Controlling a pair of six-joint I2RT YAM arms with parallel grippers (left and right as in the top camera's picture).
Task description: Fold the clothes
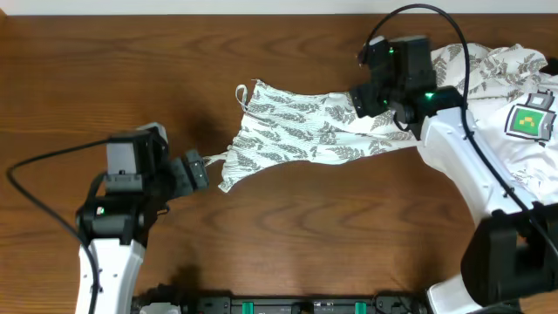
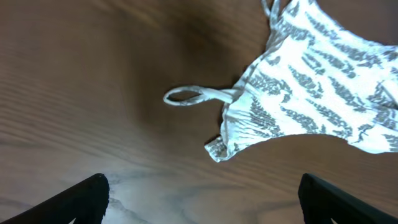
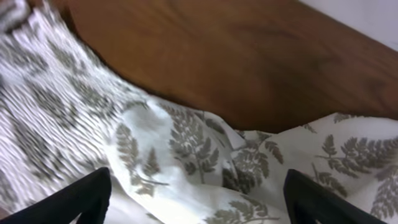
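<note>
A white garment with a grey fern print (image 1: 296,131) lies stretched across the brown table (image 1: 131,70), its smocked top and thin shoulder strap (image 2: 193,95) at the left and the rest bunched at the right edge. My left gripper (image 1: 199,170) is open and empty, just left of the strap loop, with bare wood between its fingers (image 2: 202,199). My right gripper (image 1: 370,103) is open and hovers over the garment's middle, with fern cloth (image 3: 199,149) between its fingers (image 3: 196,202).
A white cloth with a green patch (image 1: 527,120) lies on the pile of clothes at the far right. Black cables loop from both arms. The table's back edge (image 3: 367,37) shows in the right wrist view.
</note>
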